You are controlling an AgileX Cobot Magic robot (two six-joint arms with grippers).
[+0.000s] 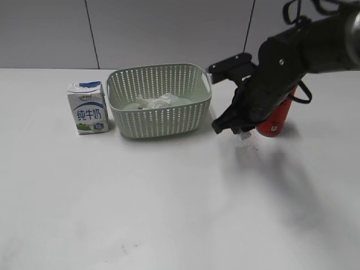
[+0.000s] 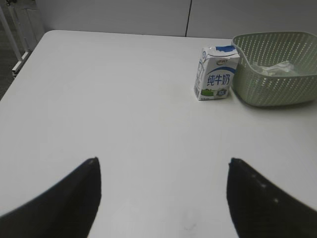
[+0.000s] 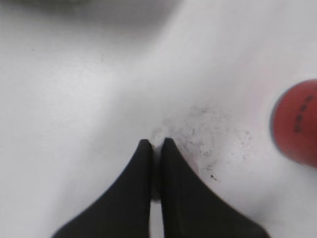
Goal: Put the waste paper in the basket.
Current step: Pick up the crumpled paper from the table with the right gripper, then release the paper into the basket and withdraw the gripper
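Observation:
The pale green basket (image 1: 159, 121) stands at the back middle of the table and also shows in the left wrist view (image 2: 277, 91). Crumpled white waste paper (image 1: 160, 102) lies inside it (image 2: 275, 68). My right gripper (image 1: 242, 133) hovers low over the table to the right of the basket, beside a red can. Its fingers (image 3: 156, 144) are shut on a very small white paper wad (image 3: 157, 135), of which only a bit shows at the tips. My left gripper (image 2: 163, 163) is open and empty over bare table, far left of the basket, and is out of the exterior view.
A white-and-blue milk carton (image 1: 88, 108) stands just left of the basket (image 2: 216, 73). A red can (image 1: 275, 121) stands right behind the right gripper (image 3: 297, 124). Dark specks mark the table under the right gripper (image 3: 213, 134).

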